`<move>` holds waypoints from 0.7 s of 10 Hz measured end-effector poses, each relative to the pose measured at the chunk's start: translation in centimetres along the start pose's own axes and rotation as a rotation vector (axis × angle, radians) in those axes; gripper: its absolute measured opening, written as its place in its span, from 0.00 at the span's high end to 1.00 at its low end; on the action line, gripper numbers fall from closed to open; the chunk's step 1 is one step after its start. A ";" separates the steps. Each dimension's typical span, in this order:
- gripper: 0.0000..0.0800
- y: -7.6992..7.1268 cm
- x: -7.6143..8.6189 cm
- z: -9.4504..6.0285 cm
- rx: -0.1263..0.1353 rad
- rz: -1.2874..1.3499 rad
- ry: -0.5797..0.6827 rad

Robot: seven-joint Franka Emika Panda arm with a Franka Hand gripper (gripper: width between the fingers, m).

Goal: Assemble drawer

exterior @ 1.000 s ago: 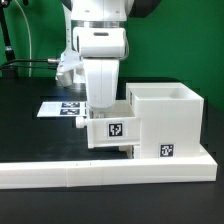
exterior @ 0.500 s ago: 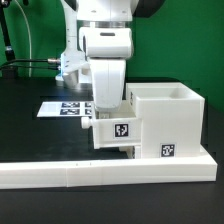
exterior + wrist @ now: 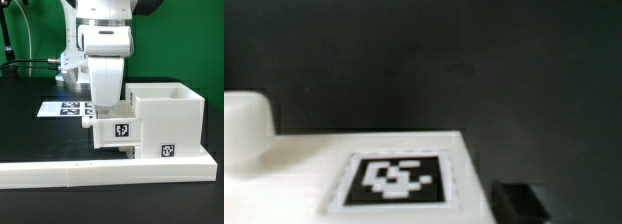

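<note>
The small drawer tray (image 3: 119, 130) is now kept still against the housing (image 3: 165, 120), near the desk's (image 3: 30, 125) front edge. The jaws are partly hidden, so whether they grip the tray is unclear.

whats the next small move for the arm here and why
Probably let go of the tray and lift away. The tray juts out of the housing's side, so it seems only partly inserted. The gripper sits right at the tray; its jaws are partly hidden, so grip is unclear.
</note>
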State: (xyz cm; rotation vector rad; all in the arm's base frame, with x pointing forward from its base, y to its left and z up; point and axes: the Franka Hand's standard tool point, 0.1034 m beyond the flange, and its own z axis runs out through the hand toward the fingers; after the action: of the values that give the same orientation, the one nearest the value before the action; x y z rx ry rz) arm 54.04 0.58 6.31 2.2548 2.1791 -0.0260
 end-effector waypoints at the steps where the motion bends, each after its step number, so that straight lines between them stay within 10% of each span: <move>1: 0.34 0.0 0.0 -0.5 0.003 0.001 -0.002; 7: 0.19 -0.1 -2.8 -5.0 0.058 0.002 -0.027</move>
State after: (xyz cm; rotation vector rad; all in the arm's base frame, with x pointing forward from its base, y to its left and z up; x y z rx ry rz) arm 53.89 -2.15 11.34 2.2721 2.1915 -0.1200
